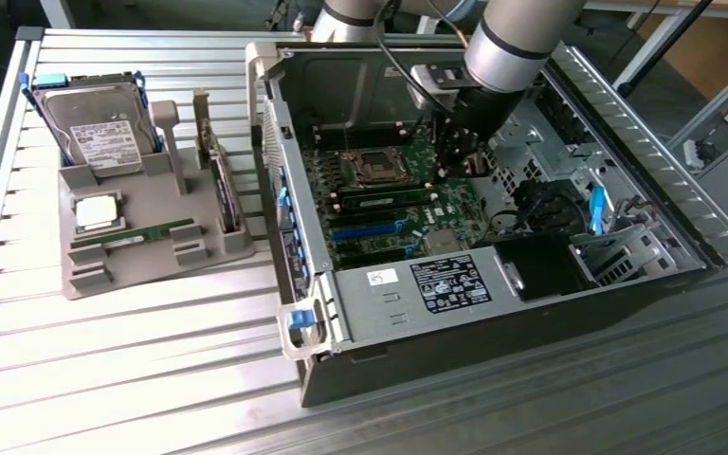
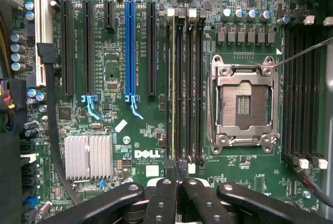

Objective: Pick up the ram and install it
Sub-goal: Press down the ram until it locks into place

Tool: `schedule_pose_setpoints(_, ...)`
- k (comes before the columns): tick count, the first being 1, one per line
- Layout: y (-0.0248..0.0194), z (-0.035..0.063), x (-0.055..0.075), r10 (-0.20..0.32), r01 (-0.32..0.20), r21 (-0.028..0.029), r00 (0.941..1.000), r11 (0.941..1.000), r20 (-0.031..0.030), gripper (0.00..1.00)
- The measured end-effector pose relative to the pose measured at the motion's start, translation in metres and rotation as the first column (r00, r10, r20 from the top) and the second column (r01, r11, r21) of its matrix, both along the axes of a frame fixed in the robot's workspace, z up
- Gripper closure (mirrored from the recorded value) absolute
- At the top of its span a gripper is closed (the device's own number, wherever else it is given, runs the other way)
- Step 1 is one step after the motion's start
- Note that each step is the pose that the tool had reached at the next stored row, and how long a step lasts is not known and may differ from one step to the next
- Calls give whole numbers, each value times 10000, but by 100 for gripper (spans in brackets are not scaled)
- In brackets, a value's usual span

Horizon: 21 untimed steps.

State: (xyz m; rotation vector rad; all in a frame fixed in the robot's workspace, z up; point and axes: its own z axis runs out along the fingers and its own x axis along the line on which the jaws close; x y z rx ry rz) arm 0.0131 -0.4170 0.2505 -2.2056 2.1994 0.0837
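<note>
Inside case [image 1: 338, 313], closed gripper [image 2: 177, 180] touches seated ram [image 2: 173, 86].

Robotics lab or assembly test cell. Ribbed aluminium worktable [image 1: 124, 360] fills the frame; open desktop PC case [image 1: 377, 313] at centre, motherboard [image 2: 119, 73] exposed. Grey parts fixture [image 1: 149, 242] at left holds a hard drive [image 1: 99, 128]. Industrial robot arm [image 1: 522, 38] comes in from top. Metal frame legs and brown board [image 1: 718, 57] upper right.

Silver-grey arm [image 1: 516, 38], black gripper [image 2: 177, 174], black cable.
</note>
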Motion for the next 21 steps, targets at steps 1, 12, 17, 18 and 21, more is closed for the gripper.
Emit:
schedule_pose_setpoints(1,0,-16,0,0,0,1,10000,10000,0,91)
schedule_pose_setpoints(12,42,-199,0,0,0,-4,10000,10000,-1,91)
schedule_pose_setpoints(17,43,-77,0,1,-1,2,10000,10000,14,91)
schedule_pose_setpoints(18,43,-62,-6,0,0,2,10000,10000,15,91)
schedule_pose_setpoints(21,43,-60,-208,5,-5,25,10000,10000,17,91)
